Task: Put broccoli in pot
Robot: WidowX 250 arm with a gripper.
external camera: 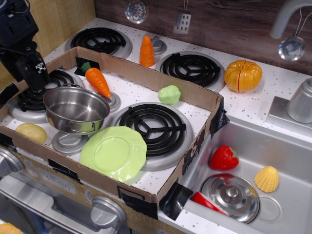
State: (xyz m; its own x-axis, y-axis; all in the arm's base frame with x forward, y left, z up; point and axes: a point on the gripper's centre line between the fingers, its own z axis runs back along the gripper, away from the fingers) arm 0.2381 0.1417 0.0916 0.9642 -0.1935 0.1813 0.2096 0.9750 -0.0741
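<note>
The broccoli [169,94] is a small pale green lumpy toy. It lies on the white speckled stove top just above the front right burner [152,127], near the far cardboard wall. The pot [76,109] is shiny steel, open and empty. It stands at the left of the stove, over a small silver knob. My gripper [36,84] is black and hangs at the far left, right behind the pot's left rim. Its fingertips are just left of the pot's rim, but the jaws do not show clearly. The broccoli is well to the right of the gripper.
A light green plate [113,152] lies in front of the pot. An orange carrot [98,81] lies behind it and a yellow potato [31,132] to its left. A low cardboard wall [146,75] rings the stove. The sink [285,146] at right holds a strawberry [224,158], a steel lid [230,196] and a yellow shell [266,179].
</note>
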